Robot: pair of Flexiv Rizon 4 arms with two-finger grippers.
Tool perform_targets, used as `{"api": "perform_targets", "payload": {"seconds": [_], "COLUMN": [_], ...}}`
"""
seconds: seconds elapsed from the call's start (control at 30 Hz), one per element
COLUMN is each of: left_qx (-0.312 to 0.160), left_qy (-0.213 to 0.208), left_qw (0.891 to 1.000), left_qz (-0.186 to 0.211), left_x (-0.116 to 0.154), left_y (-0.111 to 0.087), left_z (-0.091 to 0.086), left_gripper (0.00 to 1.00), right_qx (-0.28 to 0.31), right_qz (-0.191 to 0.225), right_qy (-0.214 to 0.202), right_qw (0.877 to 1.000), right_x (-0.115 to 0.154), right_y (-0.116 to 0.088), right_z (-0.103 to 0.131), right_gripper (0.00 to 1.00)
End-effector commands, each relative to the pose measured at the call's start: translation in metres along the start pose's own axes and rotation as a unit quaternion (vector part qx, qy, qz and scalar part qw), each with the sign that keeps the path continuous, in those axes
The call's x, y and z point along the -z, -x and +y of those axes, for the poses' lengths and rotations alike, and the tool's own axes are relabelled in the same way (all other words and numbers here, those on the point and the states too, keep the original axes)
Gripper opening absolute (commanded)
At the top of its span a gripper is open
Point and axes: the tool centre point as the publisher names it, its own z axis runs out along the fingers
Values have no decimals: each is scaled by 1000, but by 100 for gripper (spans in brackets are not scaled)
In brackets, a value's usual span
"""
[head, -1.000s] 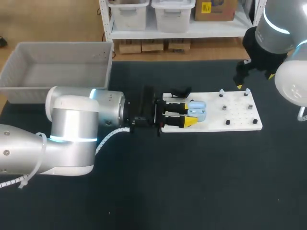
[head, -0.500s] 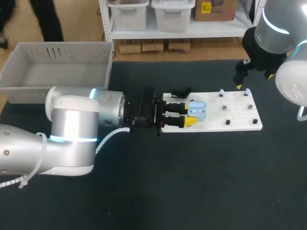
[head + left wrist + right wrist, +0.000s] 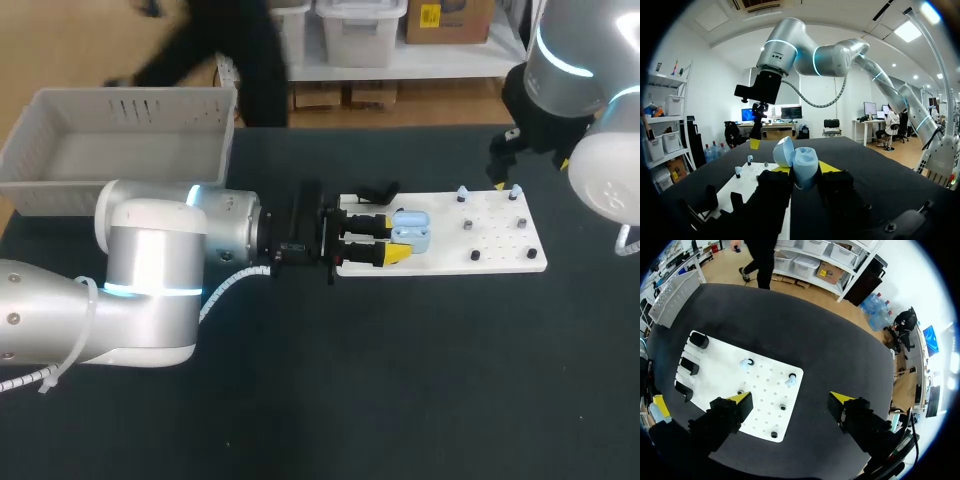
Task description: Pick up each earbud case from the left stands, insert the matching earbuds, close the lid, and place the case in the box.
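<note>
The left hand (image 3: pixel 398 240) stays clamped on the open blue case (image 3: pixel 412 230) at mid-frame, over the white board (image 3: pixel 500 245). The right hand (image 3: pixel 790 399), fingers apart, has barely shifted above two earbuds (image 3: pixel 461 192) at the board's upper right, so insertion has not begun. What the case's sockets hold cannot be made out. The box (image 3: pixel 215 150) sits upper left.

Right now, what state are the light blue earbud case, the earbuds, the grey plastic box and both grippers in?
Light blue earbud case: lid open, over the white pegboard.
Left gripper: shut on the case.
Right gripper: open, holding nothing.
Two light blue earbuds: on pegboard posts, not in the case.
Grey plastic box: upright, no case seen inside.
</note>
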Motion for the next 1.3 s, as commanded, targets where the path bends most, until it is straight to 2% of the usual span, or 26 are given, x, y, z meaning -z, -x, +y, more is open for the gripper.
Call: {"api": "perform_targets", "payload": {"seconds": [0.03,0.2,0.3,0.33,0.37,0.47,0.53,0.9,1.3], "left_qx": [-2,-2,-2,-2,-2,-2,-2,-2,-2], "left_qy": [3,3,3,3,3,3,3,3,3], "left_qw": [1000,1000,1000,1000,1000,1000,1000,1000,1000], "left_qz": [-2,-2,-2,-2,-2,-2,-2,-2,-2], "left_x": [0,0,0,0,0,0,0,0,0], "left_y": [-1,-1,-1,-1,-1,-1,-1,-1,-1], "left_z": [-2,-2,-2,-2,-2,-2,-2,-2,-2], "left_gripper": [0,0,0,0,0,0,0,0,0], "right_qx": [5,14,19,20,22,26,27,22,22], "right_qz": [9,16,23,24,27,33,36,66,72], "right_qy": [-9,-15,-15,-17,-18,-19,-18,-21,-20], "right_qw": [1000,1000,999,999,999,999,999,997,997], "right_x": [-11,-17,-20,-22,-23,-28,-30,-37,-43], "right_y": [5,5,4,4,4,4,5,6,5], "right_z": [6,7,7,7,7,6,6,6,4], "right_gripper": [100,100,89,78,71,61,49,49,46]}}
